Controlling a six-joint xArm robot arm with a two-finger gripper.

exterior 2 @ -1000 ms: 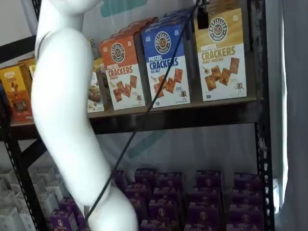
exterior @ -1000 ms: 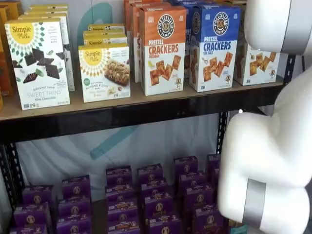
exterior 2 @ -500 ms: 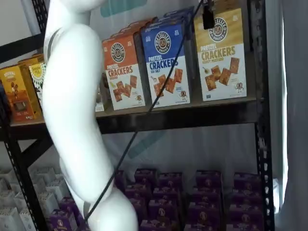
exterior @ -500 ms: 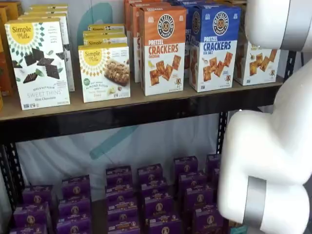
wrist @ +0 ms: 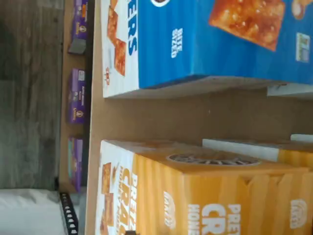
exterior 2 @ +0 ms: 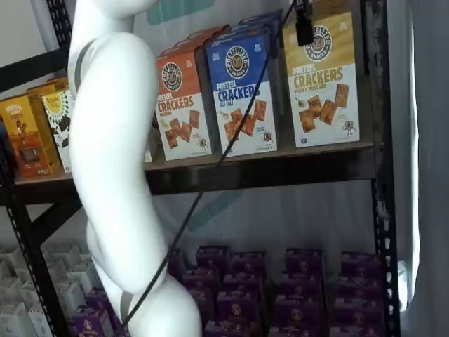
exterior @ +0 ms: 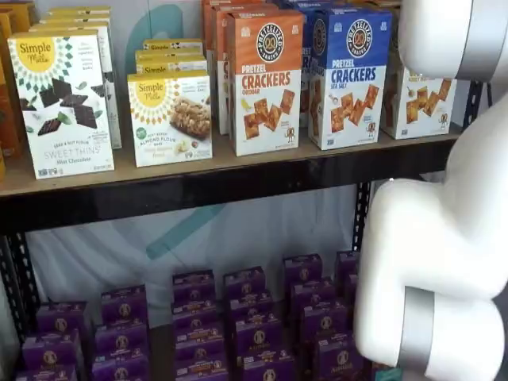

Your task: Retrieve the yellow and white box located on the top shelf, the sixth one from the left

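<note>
Two cartons fill my wrist view: the blue carton [wrist: 220, 44] and, across a strip of bare board of the top shelf [wrist: 195, 112], the yellow and white box [wrist: 220, 196], its yellow top close under the camera. Of my fingers just a tiny dark tip shows here, at the bottom edge. To do this approach well I judge I should line up squarely over the yellow top, keep clear of the blue neighbour, and bring one finger down into the gap between the two so that I close on the yellow one alone.

In a shelf view my white arm [exterior: 436, 238] covers much of the right side. The yellow and white box [exterior: 417, 99] peeks out past it at the right end of the top shelf [exterior: 198, 190], just beside the blue carton [exterior: 349, 75].

In a shelf view my gripper [exterior 2: 304, 24] shows only as a small black piece hanging from above, in front of the upper left corner of the yellow and white box [exterior 2: 323, 77], with the cable [exterior 2: 210, 168] running down from it. No gap can be made out there, yet my jaws stand at their widest and grasp nothing; the box rests untouched on the top shelf [exterior 2: 266, 172].
</note>
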